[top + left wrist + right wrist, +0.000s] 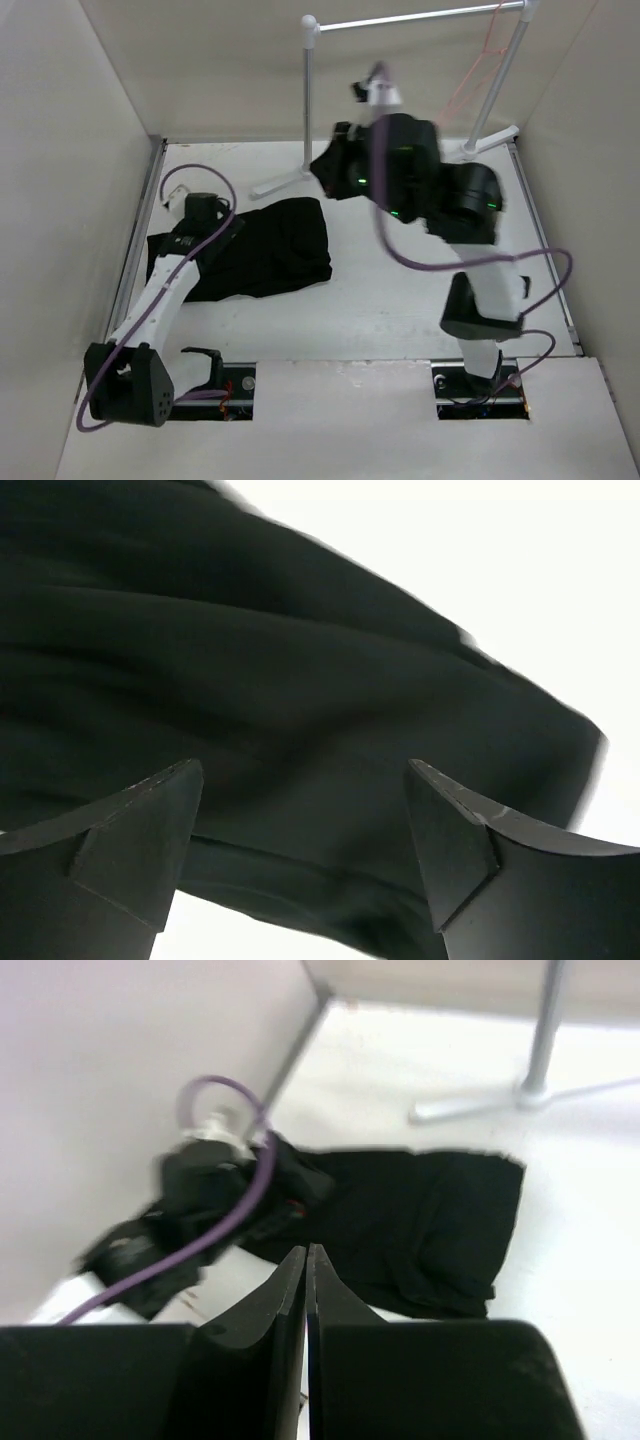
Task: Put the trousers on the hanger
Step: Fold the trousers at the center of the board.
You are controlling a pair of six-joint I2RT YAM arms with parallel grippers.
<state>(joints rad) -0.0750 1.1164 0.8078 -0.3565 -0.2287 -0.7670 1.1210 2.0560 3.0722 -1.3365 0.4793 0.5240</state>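
The black trousers (270, 250) lie folded flat on the table at the left. In the left wrist view they fill most of the frame (280, 660), with a hem edge near the bottom. My left gripper (220, 228) hovers low over their left part, open (300, 770), with fabric showing between the jaws and nothing gripped. My right gripper (325, 172) is raised above the table, right of the trousers (430, 1220), and is shut and empty (306, 1252). The thin pink-orange hanger (478, 62) hangs on the rack's right end.
A white and grey tube rack (420, 18) stands at the back, its feet (285, 182) on the table close to the trousers' far edge; one foot shows in the right wrist view (530, 1090). Walls enclose the table on the left, right and back.
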